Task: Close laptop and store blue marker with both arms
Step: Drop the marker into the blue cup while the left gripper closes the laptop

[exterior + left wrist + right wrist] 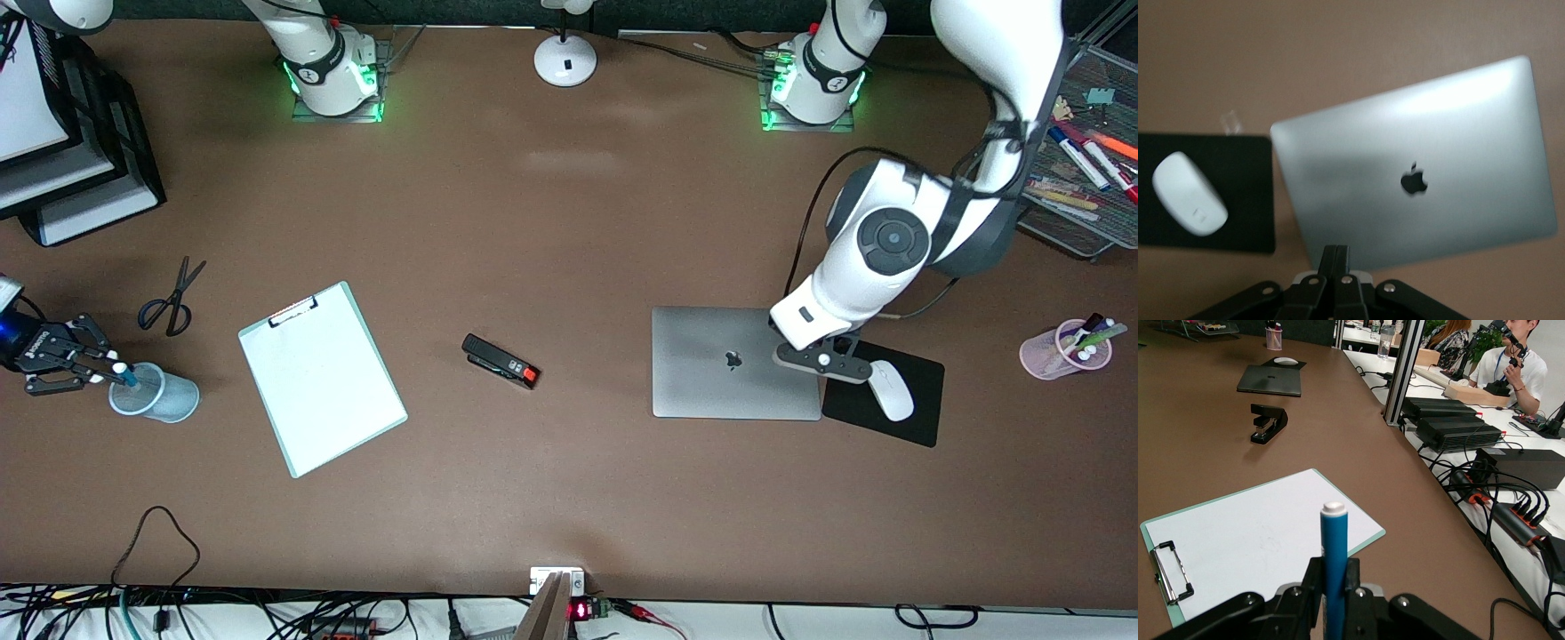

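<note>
The laptop (711,363) lies closed on the table, silver lid up with the dark apple logo; it also shows in the left wrist view (1418,167) and far off in the right wrist view (1269,380). My left gripper (822,361) is shut and empty, well above the laptop's edge beside the mouse pad; its fingers (1338,257) are pressed together. My right gripper (114,370) is shut on the blue marker (127,375), holding it upright with the white end up over the rim of a light-blue mesh cup (160,396). The marker (1334,553) sits between the fingers.
A clipboard with white paper (320,378), black scissors (169,298) and a black stapler (500,360) lie mid-table. A white mouse (889,389) sits on a black pad (920,422). A pink cup of pens (1067,348), a mesh tray of markers (1085,169) and stacked trays (53,151) stand at the table's ends.
</note>
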`<state>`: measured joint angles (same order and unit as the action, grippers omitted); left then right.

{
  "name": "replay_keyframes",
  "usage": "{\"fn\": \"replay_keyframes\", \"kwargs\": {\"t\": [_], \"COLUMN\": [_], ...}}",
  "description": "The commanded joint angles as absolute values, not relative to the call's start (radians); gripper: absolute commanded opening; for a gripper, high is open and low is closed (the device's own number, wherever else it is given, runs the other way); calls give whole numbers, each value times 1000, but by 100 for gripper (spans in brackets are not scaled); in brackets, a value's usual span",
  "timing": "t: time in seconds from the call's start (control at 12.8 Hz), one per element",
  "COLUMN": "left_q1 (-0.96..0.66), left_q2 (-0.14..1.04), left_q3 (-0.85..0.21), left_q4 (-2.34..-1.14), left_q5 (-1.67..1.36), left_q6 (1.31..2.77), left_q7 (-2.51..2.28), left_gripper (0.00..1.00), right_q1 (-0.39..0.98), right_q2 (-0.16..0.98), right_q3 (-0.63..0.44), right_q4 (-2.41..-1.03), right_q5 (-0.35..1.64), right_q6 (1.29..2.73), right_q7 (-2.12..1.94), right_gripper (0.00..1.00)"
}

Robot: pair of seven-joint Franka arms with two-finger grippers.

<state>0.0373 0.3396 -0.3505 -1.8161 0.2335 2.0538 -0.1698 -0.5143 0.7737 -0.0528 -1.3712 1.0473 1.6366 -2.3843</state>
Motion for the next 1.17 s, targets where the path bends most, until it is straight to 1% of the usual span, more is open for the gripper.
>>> {"fn": "replay_keyframes", "kwargs": {"t": [0.0, 0.23, 0.31, 0.39, 0.55, 0.7, 0.86, 0.94, 1.02, 1.09], "left_q1": [41, 34, 34, 41, 43, 44, 46, 49, 63, 87], "left_q2": [310, 284, 278, 267, 246, 229, 195, 174, 161, 147], "left_q3": [-373, -376, -382, -385, -387, -388, -390, -387, -385, -387], "left_q4": [-1746, -1672, -1666, -1666, -1666, -1666, -1664, -1664, -1664, -1652], "left_q5": [245, 239, 238, 236, 235, 235, 230, 200, 164, 137], "left_q6": [1875, 1703, 1674, 1671, 1664, 1661, 1623, 1617, 1603, 1577], "left_q7": [-152, -149, -126, -108, -100, -89, -78, -77, -77, -75], "left_gripper": [8, 43, 59, 78, 97, 100, 100, 100, 100, 100], "right_q1": [-537, -543, -545, -546, -551, -552, -560, -561, -564, -571], "right_q2": [805, 833, 839, 848, 853, 865, 868, 871, 871, 870], "right_q3": [-37, -37, -37, -37, -37, -37, -38, -38, -40, -40], "right_q4": [-1341, -1339, -1336, -1333, -1333, -1333, -1333, -1333, -1333, -1333], "right_q5": [1072, 1109, 1111, 1111, 1111, 1112, 1117, 1117, 1117, 1117], "right_q6": [1626, 1626, 1626, 1626, 1628, 1629, 1629, 1629, 1628, 1628], "right_q7": [-2404, -2433, -2434, -2434, -2433, -2431, -2431, -2425, -2418, -2410], "right_gripper": [3, 3, 3, 3, 3, 5, 7, 12, 21, 46]}}
